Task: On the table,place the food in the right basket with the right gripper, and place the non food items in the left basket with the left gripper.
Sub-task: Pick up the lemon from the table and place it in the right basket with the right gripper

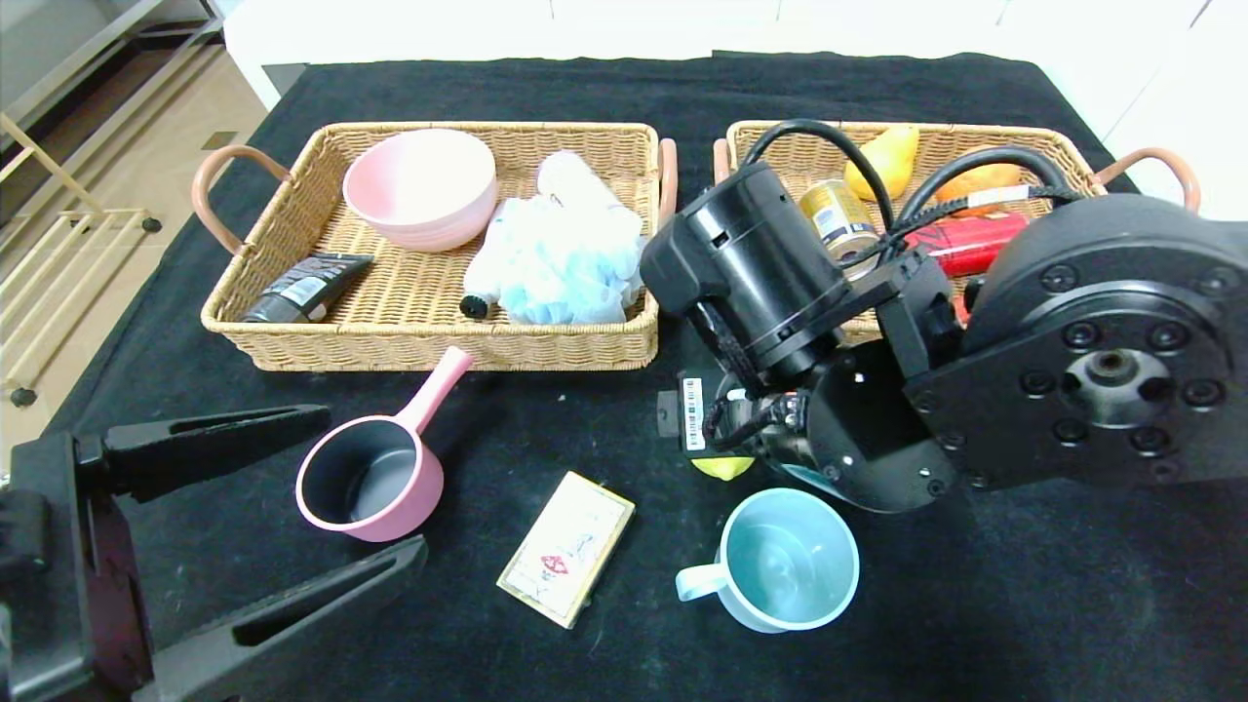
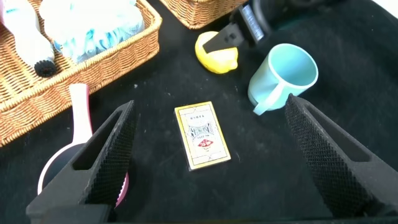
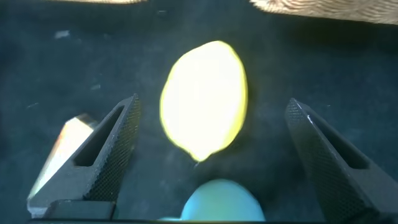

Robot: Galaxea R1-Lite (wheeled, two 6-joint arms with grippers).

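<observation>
A yellow lemon [image 1: 723, 467] lies on the black table [image 1: 1024, 604], just ahead of my right gripper [image 3: 212, 104], whose jaws stand open on either side of it without touching. My arm hides those jaws in the head view. The light blue mug [image 1: 788, 558] stands upright beside the lemon. My left gripper [image 1: 375, 483] hangs open and empty near the front left, over the pink pan [image 1: 375, 478] and the flat beige box [image 2: 202, 135]. The left basket [image 1: 429, 346] and right basket [image 1: 780, 136] sit at the back.
The left basket holds a pink bowl [image 1: 421, 185], a black tube [image 1: 307, 286], a white bottle [image 1: 487, 268] and a blue mesh sponge [image 1: 565, 258]. In the right basket are a gold can [image 1: 837, 219], a yellow fruit [image 1: 887, 161], an orange fruit [image 1: 980, 180] and a red can [image 1: 970, 244].
</observation>
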